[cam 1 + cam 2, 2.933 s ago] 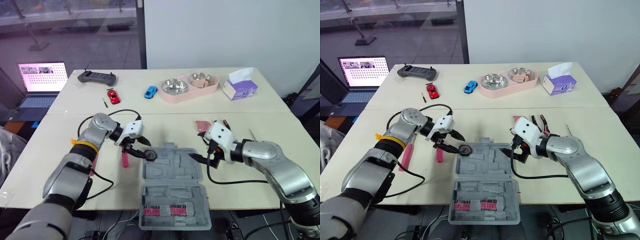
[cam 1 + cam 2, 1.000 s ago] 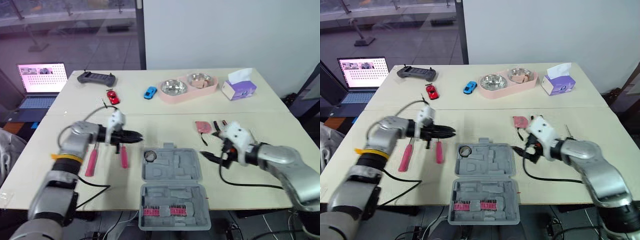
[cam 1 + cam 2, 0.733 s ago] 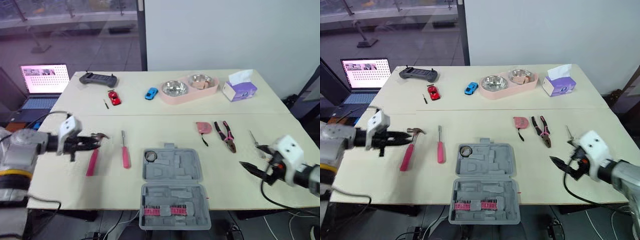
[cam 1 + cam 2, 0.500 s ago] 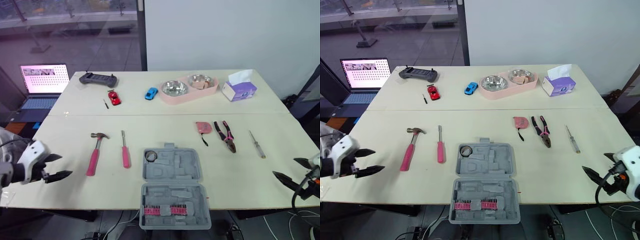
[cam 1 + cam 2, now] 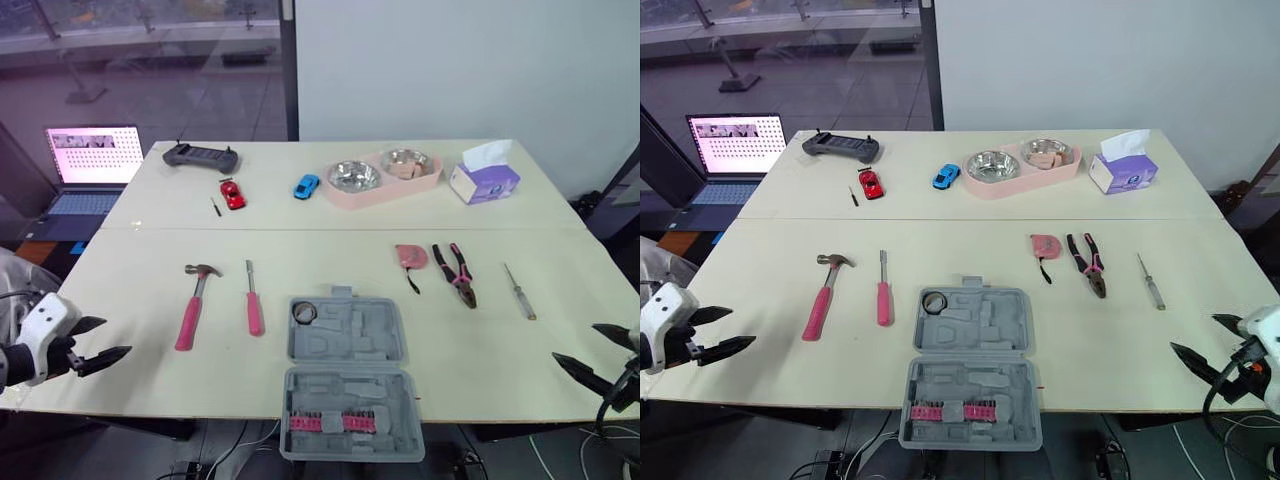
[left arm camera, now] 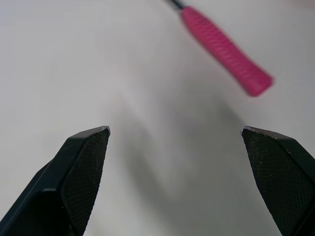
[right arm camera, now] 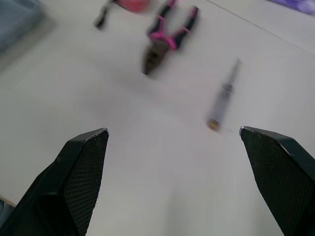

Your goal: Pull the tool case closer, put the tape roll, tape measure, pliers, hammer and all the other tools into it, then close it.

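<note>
From the head views, the tool case (image 5: pixel 349 372) lies open at the near edge of the table (image 5: pixel 140 245), and the tape roll (image 5: pixel 304 312) sits in its far-left pocket. The hammer (image 5: pixel 193 305) and a pink-handled screwdriver (image 5: pixel 253 303) lie to the case's left. The tape measure (image 5: pixel 410 257), pliers (image 5: pixel 457 273) and a slim screwdriver (image 5: pixel 520 292) lie to its right, all apart from it. The left gripper (image 5: pixel 112 338) hangs at the table's left edge and the right gripper (image 5: pixel 1193 333) at its right edge, both with fingers spread and empty. In the left wrist view, the two fingers (image 6: pixel 83 177) stand wide apart over bare tabletop, and the hammer's pink handle end lies ahead of them. In the right wrist view, the fingers (image 7: pixel 81 182) are equally wide apart. The slim screwdriver is nearest, then the pliers and tape measure beyond it. The loading step looks barely begun. The next move probably calls for one arm to reach in, line its jaws across a handle and close on it.
</note>
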Available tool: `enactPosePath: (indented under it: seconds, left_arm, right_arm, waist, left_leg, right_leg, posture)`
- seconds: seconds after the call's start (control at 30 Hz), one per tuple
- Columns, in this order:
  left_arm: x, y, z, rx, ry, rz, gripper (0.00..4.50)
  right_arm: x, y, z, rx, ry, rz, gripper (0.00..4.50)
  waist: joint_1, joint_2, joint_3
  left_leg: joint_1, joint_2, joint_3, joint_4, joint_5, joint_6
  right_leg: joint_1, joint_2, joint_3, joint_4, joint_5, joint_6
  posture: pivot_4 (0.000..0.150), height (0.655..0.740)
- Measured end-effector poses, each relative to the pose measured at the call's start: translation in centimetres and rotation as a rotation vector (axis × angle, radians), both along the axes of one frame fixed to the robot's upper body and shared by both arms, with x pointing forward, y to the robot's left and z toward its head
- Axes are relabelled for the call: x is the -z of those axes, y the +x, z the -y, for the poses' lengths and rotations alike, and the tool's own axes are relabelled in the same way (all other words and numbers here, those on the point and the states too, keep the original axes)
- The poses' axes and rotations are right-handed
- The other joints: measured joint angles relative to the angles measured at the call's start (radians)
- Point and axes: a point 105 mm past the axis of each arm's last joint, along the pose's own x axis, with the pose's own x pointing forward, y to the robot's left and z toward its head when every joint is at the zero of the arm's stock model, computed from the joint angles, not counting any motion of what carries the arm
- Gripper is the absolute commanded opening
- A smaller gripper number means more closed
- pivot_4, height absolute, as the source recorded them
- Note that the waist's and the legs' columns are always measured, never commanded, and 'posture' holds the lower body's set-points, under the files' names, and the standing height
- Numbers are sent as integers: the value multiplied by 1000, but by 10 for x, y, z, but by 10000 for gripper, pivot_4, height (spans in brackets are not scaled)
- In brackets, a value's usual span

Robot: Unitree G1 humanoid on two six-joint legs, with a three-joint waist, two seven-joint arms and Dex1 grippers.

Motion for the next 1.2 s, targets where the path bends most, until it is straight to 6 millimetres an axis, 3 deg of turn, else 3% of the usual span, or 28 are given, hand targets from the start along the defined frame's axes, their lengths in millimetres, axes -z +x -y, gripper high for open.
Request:
enactPosePath:
  seconds: [0.2,0.4,0.47,0.63,0.8,0.97,1.2]
  left_arm:
    - [5,2,61,138,-105,33,44888]
    - [-15,-2,153,363,-305,216,44888]
    - [-16,-8,169,428,-325,232,44888]
    - [-20,-15,187,524,-339,225,44888]
    - [-21,-20,201,568,-369,197,44888]
    - [-23,-23,204,577,-383,200,44888]
    - [-22,-21,202,555,-383,218,44888]
  right_arm:
    - [7,5,-59,-22,78,-8,45000]
    - [18,51,-110,132,144,57,45000]
    - [23,62,-125,160,158,54,45000]
    - [36,102,-146,303,146,59,45000]
    - [45,147,-151,424,138,56,45000]
    - [63,168,-160,431,121,17,45000]
    - [70,197,-149,533,129,20,45000]
  waist:
    - [0,0,0]
    - [-2,-1,-1]
    - [1,-1,-1]
    - [0,0,-1]
    - [-7,0,0]
    - [-6,1,-1]
    - [-11,1,0]
  left_leg:
    - [0,0,1,-1,0,0]
    - [1,0,3,-2,0,-1]
    - [0,0,3,-4,2,0]
    - [1,0,3,-7,3,-2]
    - [2,0,3,-8,4,-2]
    - [2,0,2,-10,5,-3]
    - [3,2,1,-10,6,-5]
  right_leg:
    - [-1,0,1,-1,-1,-1]
    - [-2,0,3,-1,-1,-1]
    - [-3,0,3,-1,-1,-2]
    - [-4,1,2,-1,-1,-2]
    - [-4,2,2,0,1,0]
    - [-5,3,2,1,1,0]
    - [-5,5,2,2,3,-2]
  posture:
    - [1500,7400]
    - [1500,7400]
    - [1500,7400]
    - [1500,7400]
    - [1500,7400]
    - [1500,7400]
    - [1500,7400]
